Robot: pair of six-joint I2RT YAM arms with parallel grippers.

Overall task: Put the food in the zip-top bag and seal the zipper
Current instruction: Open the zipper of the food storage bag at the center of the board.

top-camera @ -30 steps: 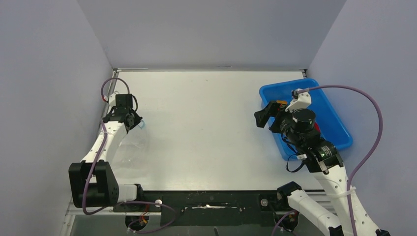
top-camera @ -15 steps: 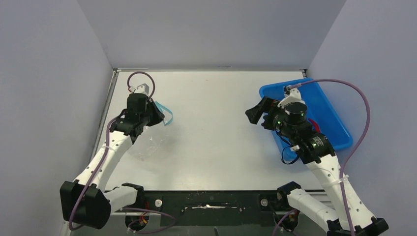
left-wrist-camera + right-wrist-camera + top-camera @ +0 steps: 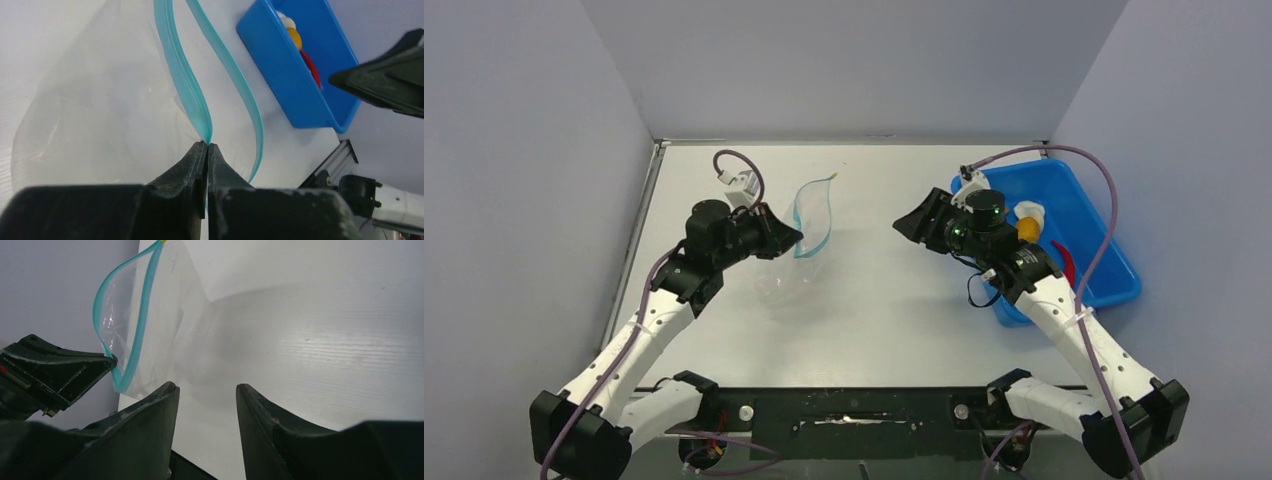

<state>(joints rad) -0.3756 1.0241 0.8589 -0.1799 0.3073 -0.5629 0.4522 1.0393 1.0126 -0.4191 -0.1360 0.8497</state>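
Observation:
The clear zip-top bag [image 3: 786,272] hangs left of the table's middle, and its light blue-green zipper [image 3: 812,215] gapes in a loop. My left gripper [image 3: 207,145] is shut on one strip of that zipper [image 3: 182,75]; the other strip [image 3: 240,85] curves free. My right gripper [image 3: 207,386] is open with nothing between its fingers, above the table and pointing toward the bag [image 3: 150,330]. The food lies in the blue tray [image 3: 1104,240]: a white lump [image 3: 1027,211], an orange fruit [image 3: 1028,229] and a red chili [image 3: 1064,257]. It also shows in the left wrist view as the orange fruit [image 3: 295,36] and the chili [image 3: 311,67].
The blue tray [image 3: 280,70] stands at the table's right edge, behind my right arm. Grey walls close in the left, back and right sides. A black rail [image 3: 854,410] with both arm bases runs along the near edge.
My left arm has swung right and carried the bag from the left edge toward the middle, and its mouth now gapes. My right gripper left the tray, moved left and narrowed its jaws.

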